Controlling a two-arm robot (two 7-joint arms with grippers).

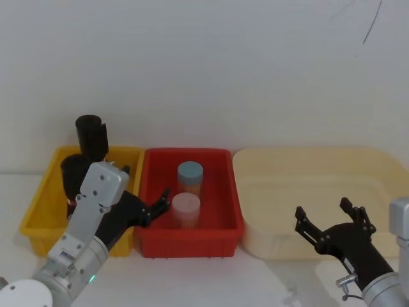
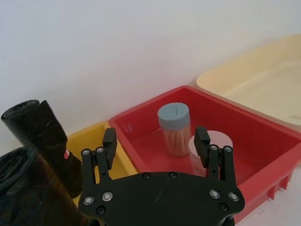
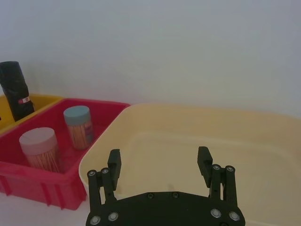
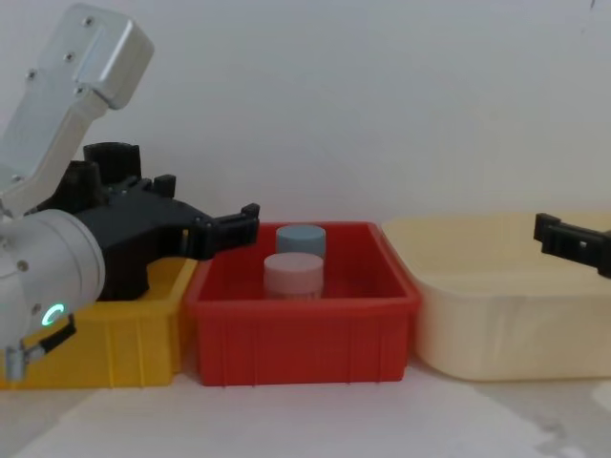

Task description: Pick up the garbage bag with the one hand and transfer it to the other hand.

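Left hand [image 2: 155, 136]: fingers spread wide and holding nothing, it hovers over the wall between the yellow bin [image 1: 38, 204] and the red bin [image 1: 192, 245].
Right hand [image 3: 159, 157]: also open and empty, low at the near rim of the cream tub [image 1: 255, 240].
Garbage bag [image 2: 35, 129]: upright in the yellow bin, untouched, to the left of the left hand and beyond it.
Risk, wrong roll: a second black roll [image 2: 23, 193] stands closer to the left hand, so a hasty close could take that one, or pinch both.
Risk, jars: a careless swing of the left hand could topple them.
Risk, handover: crinkly plastic probably slips — releasing early would drop it.
Yellow bin: both rolls.
Red bin: a blue-lidded jar [image 1: 190, 176] and a pink-lidded jar [image 1: 186, 210], just ahead of the left hand.
Cream tub: nothing visible inside.
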